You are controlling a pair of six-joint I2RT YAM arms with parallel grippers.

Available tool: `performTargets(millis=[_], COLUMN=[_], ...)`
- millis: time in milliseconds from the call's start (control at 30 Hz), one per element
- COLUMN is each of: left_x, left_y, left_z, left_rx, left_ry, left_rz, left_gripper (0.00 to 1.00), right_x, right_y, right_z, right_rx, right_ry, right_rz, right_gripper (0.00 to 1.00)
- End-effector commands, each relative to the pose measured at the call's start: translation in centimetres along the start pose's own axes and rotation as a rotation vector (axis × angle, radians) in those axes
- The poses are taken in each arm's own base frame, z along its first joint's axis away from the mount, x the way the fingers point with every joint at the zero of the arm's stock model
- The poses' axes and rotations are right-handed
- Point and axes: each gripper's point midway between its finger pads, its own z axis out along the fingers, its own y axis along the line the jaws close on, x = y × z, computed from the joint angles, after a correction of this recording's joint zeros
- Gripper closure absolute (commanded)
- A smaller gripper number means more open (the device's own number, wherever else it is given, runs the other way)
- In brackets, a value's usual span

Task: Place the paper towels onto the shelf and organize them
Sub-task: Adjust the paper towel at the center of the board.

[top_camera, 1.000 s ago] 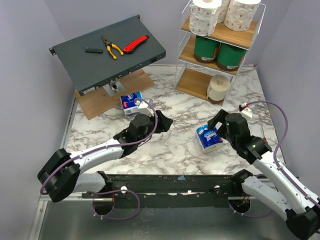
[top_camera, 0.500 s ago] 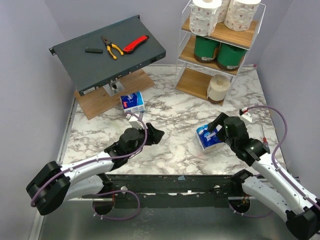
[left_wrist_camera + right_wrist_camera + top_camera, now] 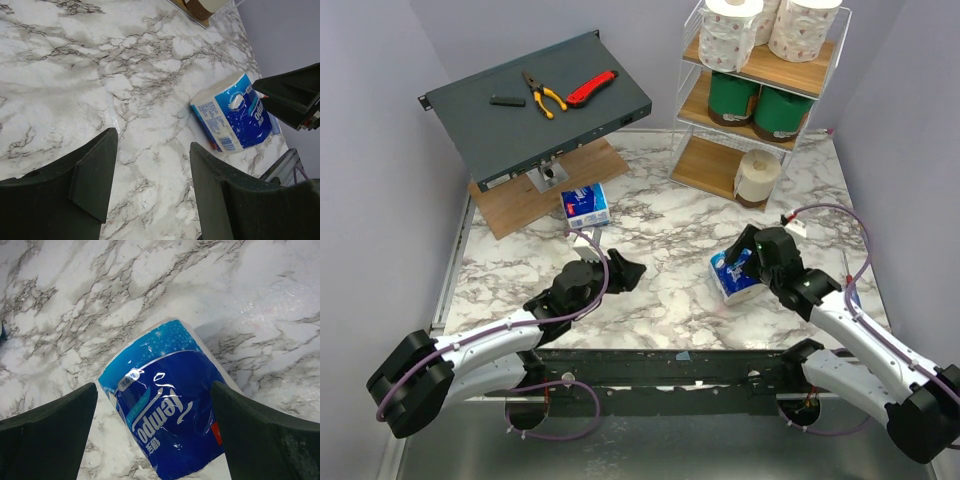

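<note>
The right tool (image 3: 744, 258) hangs low over the marble bench (image 3: 660, 215) in the lower right of the top view. Its jaws are spread wide, one on each side of a blue-and-white wrapped tissue pack (image 3: 735, 280). In the right wrist view the pack (image 3: 170, 425) lies tilted on the marble between the two dark fingers (image 3: 50, 430), with bench showing on both sides, so nothing is gripped.

The left tool (image 3: 626, 268) sits near the lower centre, its jaws partly apart and empty. Its wrist view shows bare marble between them and the same pack (image 3: 235, 120) off to the right.

A second blue-and-white pack (image 3: 586, 205) lies left of centre, just in front of a flat wooden board (image 3: 515, 210).

The white wire shelf (image 3: 700, 165) stands at the upper right. It holds white pink-printed rolls (image 3: 728, 35) on top, two green-wrapped rolls (image 3: 732, 98) in the middle and a cream roll (image 3: 757, 178) on the lowest board.

At the upper left, a slanted grey metal box (image 3: 535, 125) carries pliers (image 3: 544, 95) and a red knife (image 3: 591, 88).
</note>
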Motion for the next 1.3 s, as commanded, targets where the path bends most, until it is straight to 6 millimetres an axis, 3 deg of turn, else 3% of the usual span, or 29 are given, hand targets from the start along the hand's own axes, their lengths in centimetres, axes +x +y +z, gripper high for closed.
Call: performTargets(millis=[0,267,667,1000,1100,1267], left_x=[-0.2,0.0,0.2,-0.7,-1.3,-1.7], left_y=[-0.8,-0.7,0.1,2.7,3.2,3.7], left_z=[-0.2,-0.1,-0.7,-2.2,-2.8,-3.4], left_rx=[0.039,0.041,0.016,-0.096,-0.117,-0.133], left_ry=[-0.007,0.000,-0.003,-0.074,-0.105,-0.129], left_rz=[0.017,0.029,0.025,0.006,0.006,0.007], left_gripper=[0.40,0.40,0.40,0.40,0.40,0.40], right_x=[0.5,2.3,6.3,10.9,10.2,6.2], right_y=[1.5,3.0,9.0,14.2,14.9,14.8], right_z=[0.6,1.6,2.3,1.5,1.7,0.7], right_rx=[-0.075,-0.151,-0.434,-0.544,-0.526,-0.468], right_ry=[0.027,0.117,0.297,0.398,0.375,0.233], right_rz=[-0.039,-0.140,-0.283,-0.312,-0.276,-0.249], right_gripper=[0.03,0.06,0.11,0.12,0.11,0.08])
